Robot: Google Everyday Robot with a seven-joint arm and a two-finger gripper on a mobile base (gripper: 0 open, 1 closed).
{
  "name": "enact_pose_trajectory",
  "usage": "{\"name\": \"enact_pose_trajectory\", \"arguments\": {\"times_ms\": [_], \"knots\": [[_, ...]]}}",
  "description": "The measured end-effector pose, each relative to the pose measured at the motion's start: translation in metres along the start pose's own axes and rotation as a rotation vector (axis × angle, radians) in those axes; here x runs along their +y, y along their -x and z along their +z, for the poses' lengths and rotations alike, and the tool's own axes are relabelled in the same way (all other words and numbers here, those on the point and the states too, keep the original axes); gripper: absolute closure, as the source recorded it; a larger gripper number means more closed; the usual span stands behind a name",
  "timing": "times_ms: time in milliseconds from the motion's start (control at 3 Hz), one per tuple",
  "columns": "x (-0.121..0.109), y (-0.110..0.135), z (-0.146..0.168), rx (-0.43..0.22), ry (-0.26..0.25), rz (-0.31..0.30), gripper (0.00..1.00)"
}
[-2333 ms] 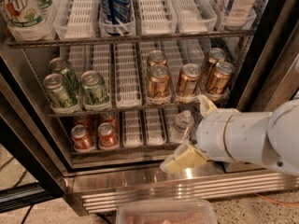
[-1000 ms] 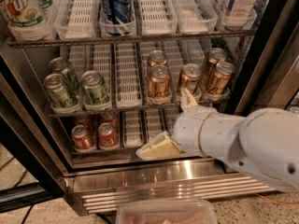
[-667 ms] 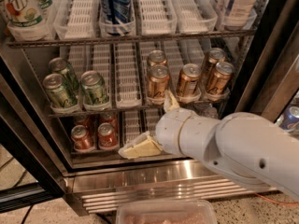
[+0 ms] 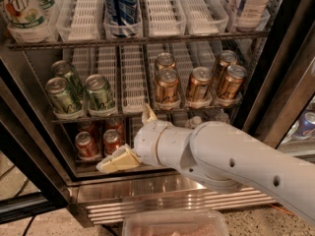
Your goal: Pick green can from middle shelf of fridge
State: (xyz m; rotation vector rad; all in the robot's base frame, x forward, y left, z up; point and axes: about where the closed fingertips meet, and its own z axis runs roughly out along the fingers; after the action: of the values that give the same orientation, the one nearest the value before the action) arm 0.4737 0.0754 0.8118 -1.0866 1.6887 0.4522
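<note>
Three green cans stand at the left of the middle shelf (image 4: 132,85): two at the front (image 4: 62,96) (image 4: 100,92) and one behind (image 4: 66,72). The shelf is a wire rack with white lane trays inside the fridge (image 4: 147,191). My gripper (image 4: 132,139) is on a thick white arm coming in from the right. It hangs in front of the lower shelf, below and to the right of the green cans. Its cream fingers (image 4: 118,160) are spread apart and hold nothing.
Several copper-gold cans (image 4: 167,87) fill the right lanes of the middle shelf. Red-orange cans (image 4: 87,144) sit on the shelf below. The top shelf holds a blue can (image 4: 120,4) and bottles (image 4: 22,9). The dark door frame (image 4: 283,77) rises at the right. A pinkish tray (image 4: 174,224) lies below.
My arm has swung left across the fridge front, from under the copper cans to just below and right of the green cans. The cans have not moved.
</note>
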Motion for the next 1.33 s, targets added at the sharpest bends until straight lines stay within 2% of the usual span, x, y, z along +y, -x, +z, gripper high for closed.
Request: {"name": "enact_pose_trajectory", "arguments": {"times_ms": [333, 667, 1000, 1333], "knots": [[0.004, 0.001, 0.013, -0.01, 0.023, -0.004, 0.0], [-0.01, 0.011, 0.019, -0.03, -0.021, -0.058, 0.0], [-0.029, 0.017, 0.018, -0.045, -0.13, -0.072, 0.0], [-0.029, 0.017, 0.018, -0.045, -0.13, -0.072, 0.0]]}}
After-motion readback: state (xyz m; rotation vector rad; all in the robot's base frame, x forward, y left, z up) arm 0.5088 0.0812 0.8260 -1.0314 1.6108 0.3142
